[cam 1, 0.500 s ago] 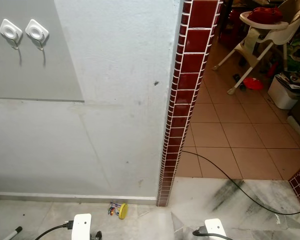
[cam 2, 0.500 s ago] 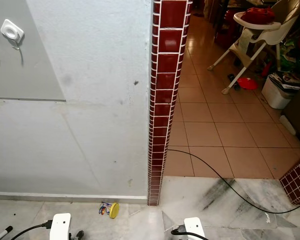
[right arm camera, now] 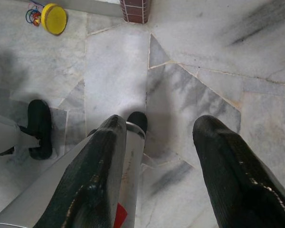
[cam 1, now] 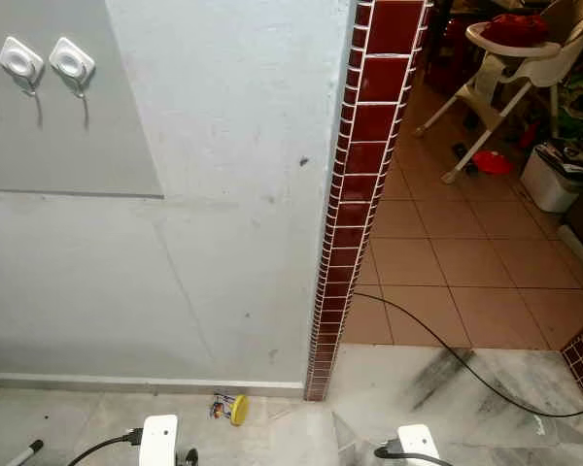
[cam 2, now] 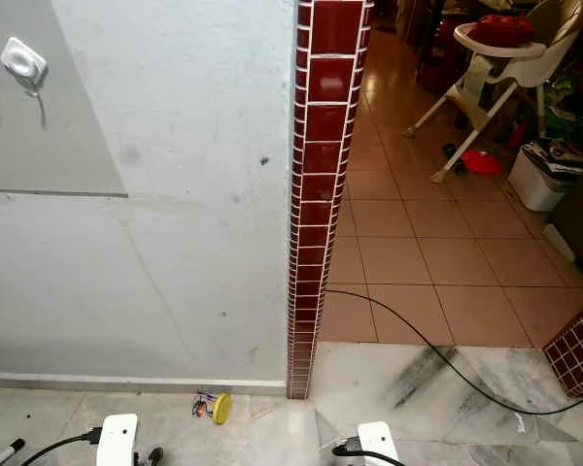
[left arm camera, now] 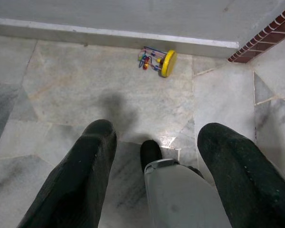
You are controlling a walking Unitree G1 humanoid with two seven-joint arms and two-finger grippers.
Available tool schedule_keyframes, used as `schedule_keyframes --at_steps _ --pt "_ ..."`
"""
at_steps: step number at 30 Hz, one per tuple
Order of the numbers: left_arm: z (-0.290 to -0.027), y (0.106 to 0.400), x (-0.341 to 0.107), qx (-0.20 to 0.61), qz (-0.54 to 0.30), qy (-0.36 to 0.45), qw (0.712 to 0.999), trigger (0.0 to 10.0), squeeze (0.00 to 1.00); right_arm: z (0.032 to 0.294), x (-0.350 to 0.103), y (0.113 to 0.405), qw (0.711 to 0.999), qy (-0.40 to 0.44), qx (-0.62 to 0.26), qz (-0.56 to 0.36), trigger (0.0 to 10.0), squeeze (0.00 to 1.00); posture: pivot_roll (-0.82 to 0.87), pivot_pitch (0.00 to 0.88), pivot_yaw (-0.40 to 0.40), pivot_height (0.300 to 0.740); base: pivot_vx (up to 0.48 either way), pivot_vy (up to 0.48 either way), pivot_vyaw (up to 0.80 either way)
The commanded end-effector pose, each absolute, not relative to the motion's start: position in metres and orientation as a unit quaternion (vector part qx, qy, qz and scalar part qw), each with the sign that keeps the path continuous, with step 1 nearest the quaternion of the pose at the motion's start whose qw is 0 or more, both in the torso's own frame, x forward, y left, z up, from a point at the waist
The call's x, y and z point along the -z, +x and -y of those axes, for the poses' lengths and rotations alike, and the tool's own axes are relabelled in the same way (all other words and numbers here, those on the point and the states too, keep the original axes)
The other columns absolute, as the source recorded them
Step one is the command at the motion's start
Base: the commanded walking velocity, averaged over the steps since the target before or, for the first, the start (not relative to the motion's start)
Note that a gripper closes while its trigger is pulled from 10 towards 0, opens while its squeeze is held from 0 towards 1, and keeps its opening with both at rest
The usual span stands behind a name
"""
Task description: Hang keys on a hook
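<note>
While open, left end effector (left arm camera: 154, 185), keys (left arm camera: 156, 60) ahead, well apart

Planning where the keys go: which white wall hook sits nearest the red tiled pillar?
The rightmost hook on the grey panel. The next hook lies farther left, away from the red tiled pillar.

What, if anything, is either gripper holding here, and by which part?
Nothing is held. The left gripper and right gripper are open over the floor; the keys lie by the wall.
</note>
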State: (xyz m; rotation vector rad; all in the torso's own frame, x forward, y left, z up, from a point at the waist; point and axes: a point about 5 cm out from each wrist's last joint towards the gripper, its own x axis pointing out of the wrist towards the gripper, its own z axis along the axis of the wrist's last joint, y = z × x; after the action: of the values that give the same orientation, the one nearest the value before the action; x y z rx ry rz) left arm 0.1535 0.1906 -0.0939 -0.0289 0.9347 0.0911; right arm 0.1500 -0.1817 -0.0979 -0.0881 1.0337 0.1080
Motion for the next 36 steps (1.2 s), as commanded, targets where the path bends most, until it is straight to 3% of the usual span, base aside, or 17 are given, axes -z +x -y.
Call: schedule_keyframes --at_steps 1,21,36 --pt "-0.2018 0.1545 0.0944 0.031 -0.498 0.105 0.860 10.0 0.00 0.1789 0.0887 0.1755 0.850 -0.165 -0.129 -0.484 10.0 0.00 -0.07 0.000 0.000 0.740 0.000 0.000 0.00" --pt "-0.2069 0.1478 0.0965 -0.002 -0.515 0.045 0.856 10.0 0.00 0.1815 0.0903 0.1721 0.845 -0.130 -0.118 -0.505 10.0 0.00 -0.06 0.000 -0.001 0.740 0.000 0.000 0.00" --pt "-0.2074 0.1477 0.0966 -0.002 -0.518 0.045 0.854 10.0 0.00 0.1806 0.0910 0.1709 0.845 -0.124 -0.117 -0.507 10.0 0.00 -0.06 0.000 -0.002 0.740 0.000 0.000 0.00"
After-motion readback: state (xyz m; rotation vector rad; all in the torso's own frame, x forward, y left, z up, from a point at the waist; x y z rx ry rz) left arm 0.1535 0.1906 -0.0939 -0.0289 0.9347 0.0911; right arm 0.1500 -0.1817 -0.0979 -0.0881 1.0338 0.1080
